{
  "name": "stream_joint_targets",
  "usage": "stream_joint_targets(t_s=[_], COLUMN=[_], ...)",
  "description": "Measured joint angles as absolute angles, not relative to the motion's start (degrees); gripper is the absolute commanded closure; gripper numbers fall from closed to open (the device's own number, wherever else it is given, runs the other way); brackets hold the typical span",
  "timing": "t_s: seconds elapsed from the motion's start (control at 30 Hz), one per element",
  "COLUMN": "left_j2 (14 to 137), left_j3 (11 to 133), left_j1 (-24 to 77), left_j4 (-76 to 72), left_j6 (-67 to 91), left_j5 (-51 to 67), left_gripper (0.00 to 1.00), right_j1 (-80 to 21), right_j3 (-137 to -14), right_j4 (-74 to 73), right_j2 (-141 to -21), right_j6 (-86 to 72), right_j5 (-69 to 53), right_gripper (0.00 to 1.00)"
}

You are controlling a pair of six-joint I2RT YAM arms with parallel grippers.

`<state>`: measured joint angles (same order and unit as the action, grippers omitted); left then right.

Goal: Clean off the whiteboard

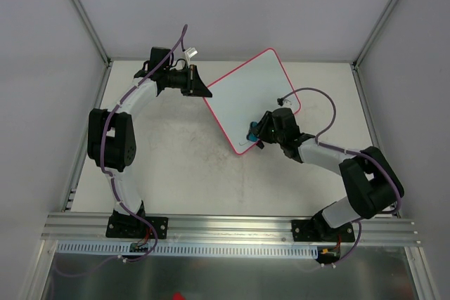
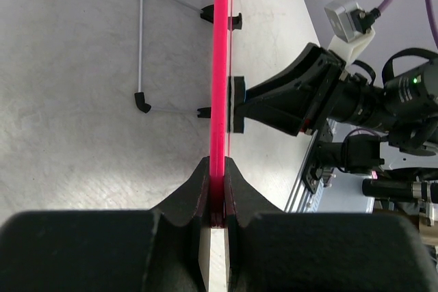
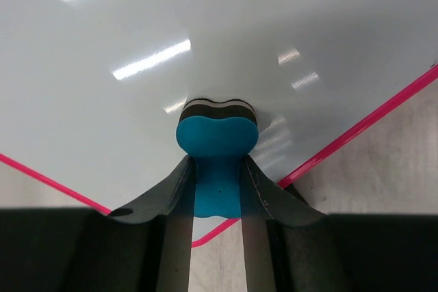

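From the overhead camera I see the whiteboard (image 1: 249,96) toward the back of the desk (image 1: 183,166), right of centre. It is turned cornerwise, so one corner points at the back wall and another toward the arm bases. Its white face is ringed by a thin pink rim. The left fingers (image 2: 217,166) are clamped shut on that rim at the board's left corner. On the left wrist camera the rim runs straight up the picture as a bright pink line pinched between the two black tips. In that same view the board is edge-on. On one side a thin wire stand (image 2: 142,46) with black end caps sticks out from its back over the grey desk, and on the other side the right arm reaches in against its face.

The right fingers (image 3: 216,167) are closed around a blue eraser (image 3: 217,138), gripping its narrow waist. The eraser's dark and white felt layers are pressed flat on the board's face, close to the near corner where the two pink edges meet. The right wrist camera shows streaks of light reflected on the glossy white beyond the eraser, and desk surface outside the rim on both sides. The two arms meet the board from opposite sides. I cannot tell from these views how steeply the board is tilted
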<state>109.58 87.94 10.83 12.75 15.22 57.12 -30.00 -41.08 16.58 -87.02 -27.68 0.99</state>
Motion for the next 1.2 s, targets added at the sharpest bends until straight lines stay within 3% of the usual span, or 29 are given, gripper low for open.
stream_joint_targets(t_s=[0.57,0.83,1.03,1.2], left_j2=[109.08,109.06,109.08,109.21], left_j3=[87.94,88.01,88.71,88.92], left_j1=[11.53,12.16,12.56,12.71], left_j4=[11.18,11.49,11.9,11.92], left_j6=[15.77,17.15,17.32,17.32], left_j5=[55.79,55.44,55.05,54.92], left_gripper=[1.0,1.0,1.0,0.99], right_j1=[-45.5,-49.63,-50.04,-49.93], right_j3=[-39.4,-53.01,-62.0,-61.67], right_j4=[18.98,4.69,-7.86,-17.34], right_j2=[-86.8,-85.34,-76.05,-69.56], right_j6=[-28.91,-18.76,-7.38,-1.17], right_j5=[3.97,0.75,0.23,4.23], right_gripper=[1.0,1.0,1.0,1.0])
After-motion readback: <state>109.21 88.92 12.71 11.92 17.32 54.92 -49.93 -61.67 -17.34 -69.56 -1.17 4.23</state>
